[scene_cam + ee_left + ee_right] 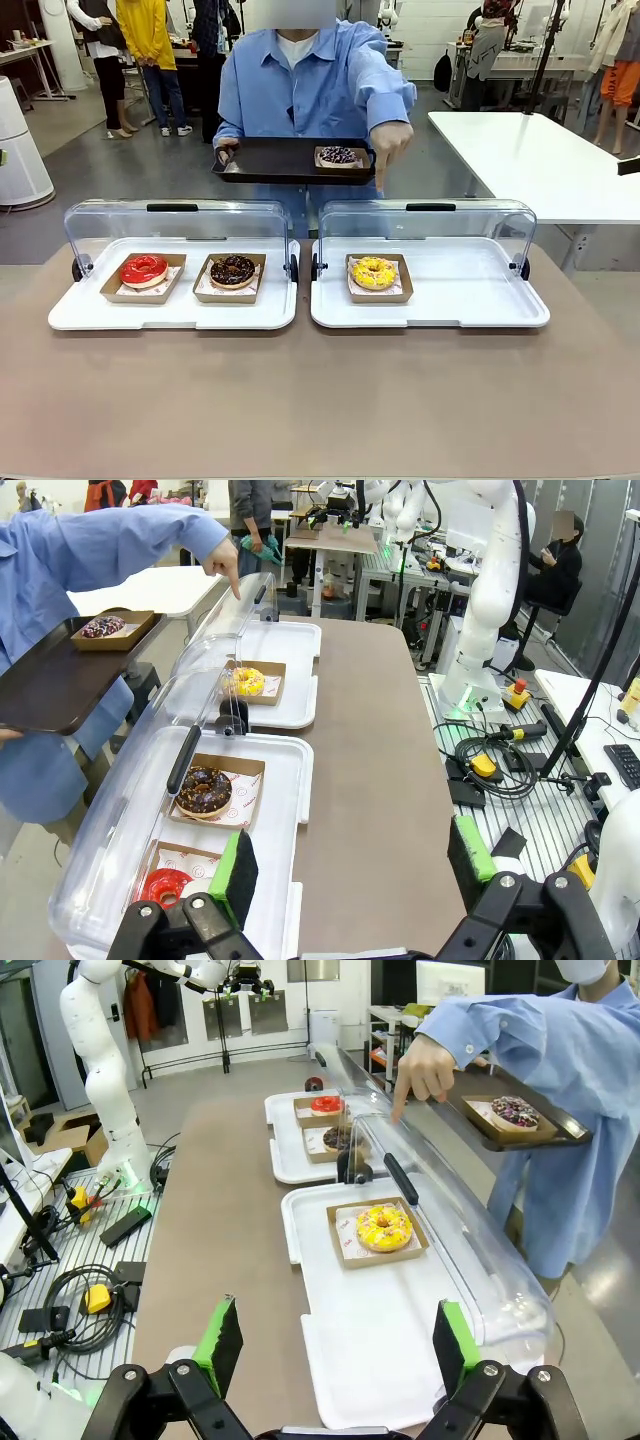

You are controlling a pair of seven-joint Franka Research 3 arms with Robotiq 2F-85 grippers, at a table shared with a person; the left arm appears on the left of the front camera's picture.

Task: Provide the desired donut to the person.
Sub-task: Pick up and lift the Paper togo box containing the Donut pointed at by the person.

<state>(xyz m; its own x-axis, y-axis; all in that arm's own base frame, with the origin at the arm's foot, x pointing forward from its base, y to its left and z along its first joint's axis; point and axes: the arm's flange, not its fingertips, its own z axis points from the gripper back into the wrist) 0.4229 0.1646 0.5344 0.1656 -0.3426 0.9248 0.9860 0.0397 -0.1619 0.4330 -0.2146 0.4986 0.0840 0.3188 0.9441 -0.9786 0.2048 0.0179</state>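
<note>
Right wrist view: we find the right claw released, empty; the yellow donut lies ahead of it, where the person's hand points. Risk: hard clench crushes it.

1 yellow donut (sprinkled), 1 red donut.

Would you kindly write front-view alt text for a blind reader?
A person in blue holding a dark tray with a sprinkled donut points down toward the yellow donut in the right case; the left case holds a red donut and a chocolate donut.
</note>
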